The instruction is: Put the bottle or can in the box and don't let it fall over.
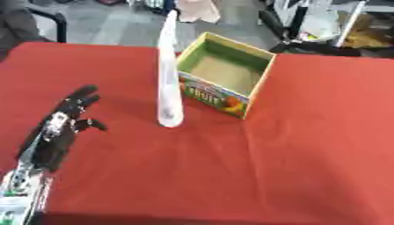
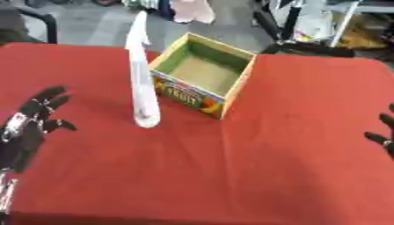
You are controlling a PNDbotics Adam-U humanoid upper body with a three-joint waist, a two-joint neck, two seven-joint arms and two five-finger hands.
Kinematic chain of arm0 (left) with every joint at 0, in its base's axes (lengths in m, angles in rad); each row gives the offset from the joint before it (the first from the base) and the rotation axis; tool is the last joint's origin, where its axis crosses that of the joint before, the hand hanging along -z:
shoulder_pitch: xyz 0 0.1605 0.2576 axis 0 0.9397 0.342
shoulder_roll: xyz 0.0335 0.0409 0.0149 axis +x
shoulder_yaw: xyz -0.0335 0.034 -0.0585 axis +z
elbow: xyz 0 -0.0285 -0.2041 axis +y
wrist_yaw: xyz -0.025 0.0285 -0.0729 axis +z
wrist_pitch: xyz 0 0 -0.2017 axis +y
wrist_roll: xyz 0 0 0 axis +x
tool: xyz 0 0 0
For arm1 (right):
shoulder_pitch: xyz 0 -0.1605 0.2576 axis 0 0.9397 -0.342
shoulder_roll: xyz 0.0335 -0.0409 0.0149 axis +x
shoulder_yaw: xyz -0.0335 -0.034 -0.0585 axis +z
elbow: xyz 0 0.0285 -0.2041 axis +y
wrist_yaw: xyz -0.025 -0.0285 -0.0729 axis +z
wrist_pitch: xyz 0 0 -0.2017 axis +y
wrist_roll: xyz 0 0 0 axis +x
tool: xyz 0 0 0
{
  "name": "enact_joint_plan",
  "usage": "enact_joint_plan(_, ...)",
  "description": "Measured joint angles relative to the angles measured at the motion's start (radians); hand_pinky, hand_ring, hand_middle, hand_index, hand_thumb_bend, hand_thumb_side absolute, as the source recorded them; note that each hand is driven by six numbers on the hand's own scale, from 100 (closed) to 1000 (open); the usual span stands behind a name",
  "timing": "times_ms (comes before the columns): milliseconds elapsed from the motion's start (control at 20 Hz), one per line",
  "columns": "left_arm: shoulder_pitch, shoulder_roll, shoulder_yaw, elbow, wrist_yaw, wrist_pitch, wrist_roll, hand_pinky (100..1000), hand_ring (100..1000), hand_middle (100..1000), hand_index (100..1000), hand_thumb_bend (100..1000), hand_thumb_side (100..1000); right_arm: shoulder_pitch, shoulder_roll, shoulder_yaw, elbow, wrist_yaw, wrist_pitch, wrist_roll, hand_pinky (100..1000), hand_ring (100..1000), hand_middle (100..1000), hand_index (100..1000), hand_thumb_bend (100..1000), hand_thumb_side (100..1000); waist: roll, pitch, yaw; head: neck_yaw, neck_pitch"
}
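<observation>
While the left hand (image 1: 63, 125) hovers open above the counter (image 1: 231, 176), holding nothing, a tall white bottle (image 1: 169, 83) stands upright to its right. Beyond the bottle sits the open box (image 1: 223, 79); only fingertips of the right hand (image 2: 384, 134) show, so its state is unclear.

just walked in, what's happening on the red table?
Nothing is being held right now. A tall pale bottle stands upright on the red table, just left of an open cardboard box with fruit print on its side; the box looks empty. The left hand hovers open to the left of the bottle, apart from it. The right hand only shows at the right edge of the right eye view, fingers relaxed. The bottle is not yet in the box.
</observation>
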Motion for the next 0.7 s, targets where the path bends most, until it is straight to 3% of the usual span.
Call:
enact_joint_plan(450, -0.008, 0.004, 0.000, -0.002, 0.000, -0.002, 0.018, 594, 1000, 976, 985, 117, 851, 0.000, 0.000, 0.000, 0.000, 0.000, 0.000, 0.000, 800, 1000, 1000, 940, 100, 525, 0.000, 0.000, 0.000, 0.000, 0.000)
enact_joint_plan(700, -0.043, 0.044, -0.017, -0.006, 0.009, -0.008, 0.045, 597, 1000, 978, 995, 100, 794, 0.000, 0.000, 0.000, 0.000, 0.002, 0.000, 0.000, 799, 1000, 1000, 940, 100, 525, 0.002, -0.001, -0.004, 0.000, 0.000)
